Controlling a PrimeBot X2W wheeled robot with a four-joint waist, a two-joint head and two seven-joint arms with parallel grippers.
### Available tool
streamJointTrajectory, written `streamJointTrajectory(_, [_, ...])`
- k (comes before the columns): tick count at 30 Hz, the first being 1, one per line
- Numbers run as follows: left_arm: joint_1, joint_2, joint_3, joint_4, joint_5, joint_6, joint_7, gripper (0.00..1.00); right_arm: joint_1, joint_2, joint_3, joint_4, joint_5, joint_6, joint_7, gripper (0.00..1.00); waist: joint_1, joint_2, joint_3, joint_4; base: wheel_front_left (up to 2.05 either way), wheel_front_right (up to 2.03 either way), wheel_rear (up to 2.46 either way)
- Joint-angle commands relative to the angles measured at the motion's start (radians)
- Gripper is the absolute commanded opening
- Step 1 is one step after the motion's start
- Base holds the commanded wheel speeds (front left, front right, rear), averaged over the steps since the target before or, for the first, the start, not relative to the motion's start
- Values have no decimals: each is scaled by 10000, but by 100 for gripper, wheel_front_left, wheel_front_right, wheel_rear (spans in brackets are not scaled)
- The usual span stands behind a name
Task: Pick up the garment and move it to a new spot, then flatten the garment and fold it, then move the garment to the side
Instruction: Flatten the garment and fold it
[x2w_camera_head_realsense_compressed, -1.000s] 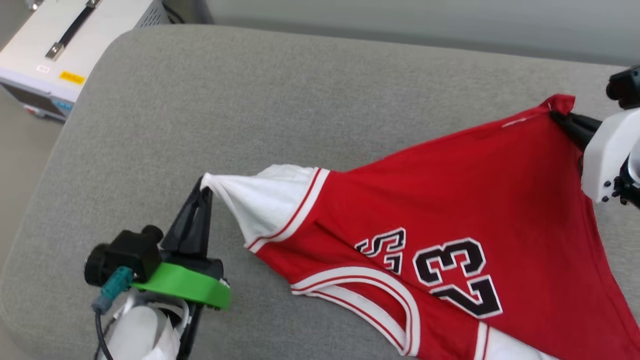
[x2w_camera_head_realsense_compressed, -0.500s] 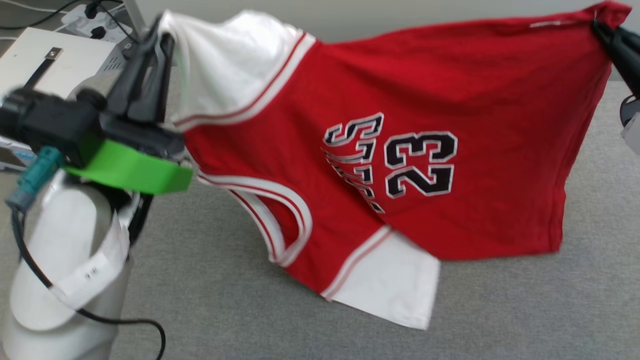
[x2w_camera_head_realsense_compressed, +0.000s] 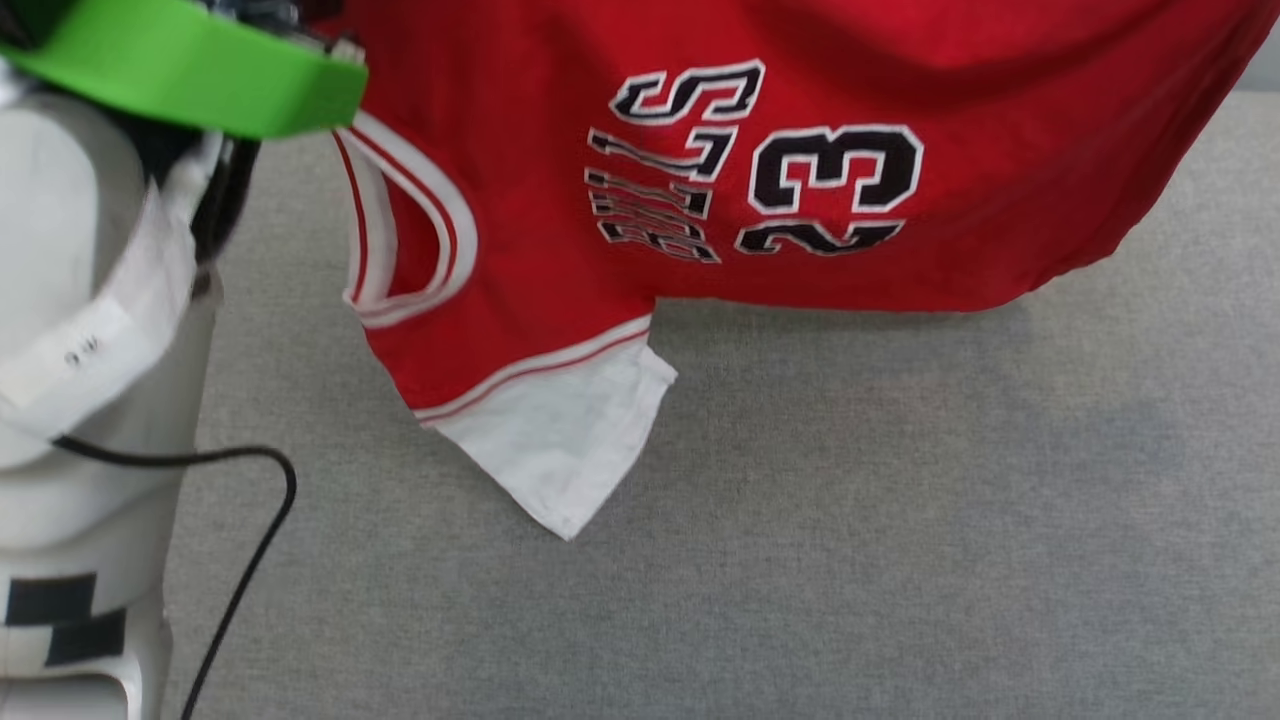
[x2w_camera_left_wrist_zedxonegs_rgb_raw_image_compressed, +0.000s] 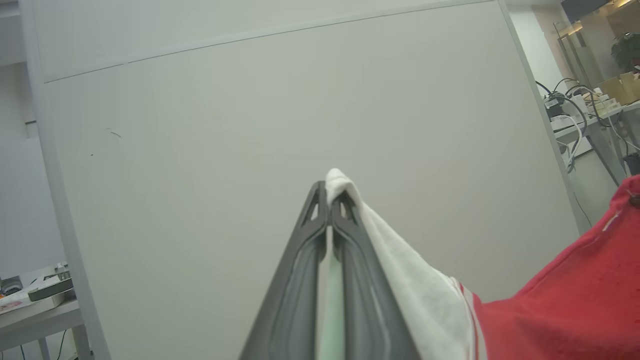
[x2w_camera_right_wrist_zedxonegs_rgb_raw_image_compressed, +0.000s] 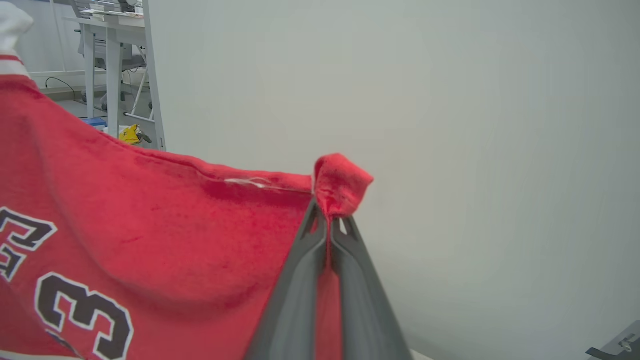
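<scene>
Garment higher than half a second back, with both arms raised and the shirt hanging as a sheet between them, "23" print toward the robot. Left gripper is clamped tight on the tip of one white sleeve, and right gripper is clamped on a red hem corner. The other white sleeve dangles lowest over the grey cushion; contact unclear. Looks like the carry step, with the new spot not yet reached. Next move needs an even lowering, cloth kept taut so it lands flat.
</scene>
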Motion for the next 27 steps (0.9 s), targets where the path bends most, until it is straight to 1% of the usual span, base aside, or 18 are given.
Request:
streamJointTrajectory(1, [-479,-44,-31,169,-131,-27,18,0,-342,149,-119,26,-163,-9,23,0,1,0,677,-88,0,0,0])
streamJointTrajectory(3, [-1243,3,-49,627,-156,-27,0,0,-894,407,-281,257,-365,-9,15,0,1,0,1141,-150,0,0,0])
streamJointTrajectory(5, [-1965,170,-60,1152,111,-27,-45,0,-1503,674,-308,634,-540,-9,-29,0,1,0,1529,-269,0,0,0])
streamJointTrajectory(8, [-3084,78,-57,1866,-34,-27,-179,0,-2637,1091,-258,1373,-758,-9,-157,0,1,0,2134,-420,0,0,0])
streamJointTrajectory(12, [-4335,21,-228,2478,-57,-27,-268,0,-4283,1466,42,2521,-1178,-9,-436,0,1,0,2780,-517,0,0,0])
streamJointTrajectory(18, [-6017,-169,-463,2879,305,31,-72,0,-6880,1821,388,4393,-1933,-9,-1213,0,1,0,3428,-602,0,0,0])
streamJointTrajectory(22, [-7160,-72,-584,2960,543,24,126,0,-8423,2070,555,5540,-2391,-9,-1887,0,1,0,3675,-739,0,0,0])
streamJointTrajectory(27, [-8319,-52,-510,3026,483,29,417,0,-9942,2324,877,6837,-2739,-9,-2693,0,1,0,3865,-865,0,0,0])
